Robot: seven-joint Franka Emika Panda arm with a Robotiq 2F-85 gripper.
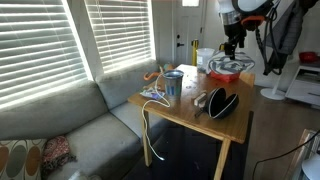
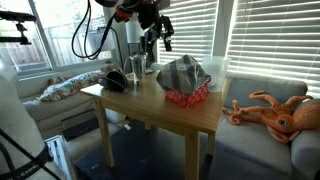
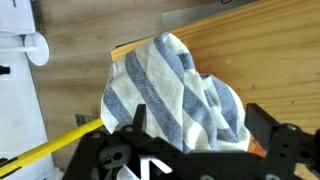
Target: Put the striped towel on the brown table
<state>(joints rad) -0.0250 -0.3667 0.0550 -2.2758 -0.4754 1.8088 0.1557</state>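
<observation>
3 views on file. In an exterior view we look from beside the sofa (image 1: 60, 125), at middle distance, down across the worktop (image 1: 190, 112) to the arm (image 1: 235, 15). In an exterior view we face the worktop (image 2: 160, 105) from another side, lower, blinds (image 2: 255, 30) behind. In the wrist view we look down, very close, past the pincer (image 3: 195, 128) onto the striped towel (image 3: 170, 85). All 3 share towel and worktop.
</observation>
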